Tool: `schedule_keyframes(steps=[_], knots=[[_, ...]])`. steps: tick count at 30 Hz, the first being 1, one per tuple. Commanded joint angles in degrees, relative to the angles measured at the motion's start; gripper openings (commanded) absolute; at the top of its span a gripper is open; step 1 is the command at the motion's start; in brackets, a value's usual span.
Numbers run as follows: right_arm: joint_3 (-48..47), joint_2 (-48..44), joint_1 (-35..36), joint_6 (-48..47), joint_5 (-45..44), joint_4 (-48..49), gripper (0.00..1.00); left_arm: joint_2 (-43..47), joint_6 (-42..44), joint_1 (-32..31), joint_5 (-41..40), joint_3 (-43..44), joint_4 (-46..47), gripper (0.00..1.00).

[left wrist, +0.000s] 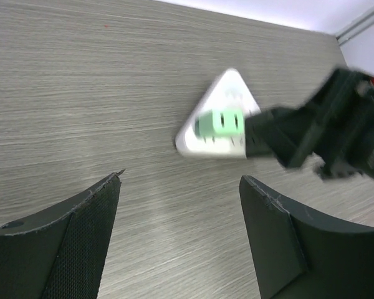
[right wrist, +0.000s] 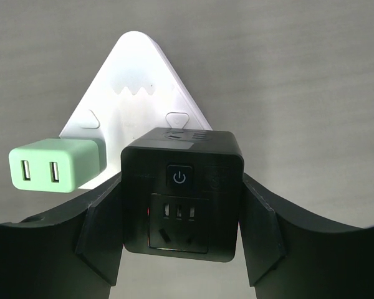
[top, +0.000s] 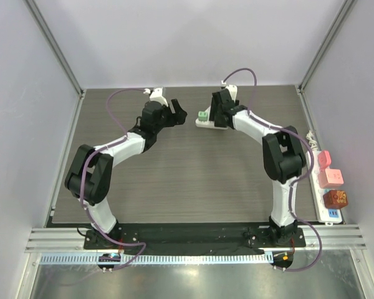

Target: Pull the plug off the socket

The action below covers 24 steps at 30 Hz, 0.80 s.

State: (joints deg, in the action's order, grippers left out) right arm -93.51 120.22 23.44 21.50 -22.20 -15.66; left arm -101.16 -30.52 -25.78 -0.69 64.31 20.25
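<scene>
A white triangular socket [right wrist: 137, 81] lies at the back middle of the table [top: 204, 123]. A green USB plug [right wrist: 53, 165] sits in its left side and also shows in the top view [top: 202, 116]. A black cube plug [right wrist: 182, 193] with a power button sits on the socket. My right gripper [right wrist: 182, 205] is shut on the black cube, one finger on each side. My left gripper [left wrist: 181, 187] is open and empty, a little to the left of the socket [left wrist: 227, 99] and facing the green plug [left wrist: 221, 123].
A long white power strip [top: 318, 180] lies along the table's right edge, holding a pink [top: 325, 159], an orange [top: 330, 179] and a brown cube plug [top: 335, 199]. Grey walls close in the table on three sides.
</scene>
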Motion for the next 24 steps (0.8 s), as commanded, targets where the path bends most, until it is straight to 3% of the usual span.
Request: schedule_keyframes(steps=[1,8,12,21,24], knots=[[7.7,-12.0,2.0,2.2,-1.8,0.9,0.18,4.0,3.2,-1.6,-2.6,0.0,1.1,0.77],[32.1,-33.3,9.3,11.3,-4.2,0.5,0.18,8.8,5.7,-6.5,-10.4,-4.8,0.6,0.76],[40.2,-41.8,16.4,18.5,-7.7,-0.3,0.19,15.5,6.6,-10.7,-13.5,-9.2,0.6,0.76],[46.2,-43.2,26.5,30.3,-17.0,-4.3,0.23,26.2,3.5,-25.6,-29.0,-17.5,-4.7,0.76],[46.6,-42.5,28.6,31.8,-17.9,-4.6,0.31,28.6,2.9,-29.7,-33.7,-15.7,-13.3,0.75]])
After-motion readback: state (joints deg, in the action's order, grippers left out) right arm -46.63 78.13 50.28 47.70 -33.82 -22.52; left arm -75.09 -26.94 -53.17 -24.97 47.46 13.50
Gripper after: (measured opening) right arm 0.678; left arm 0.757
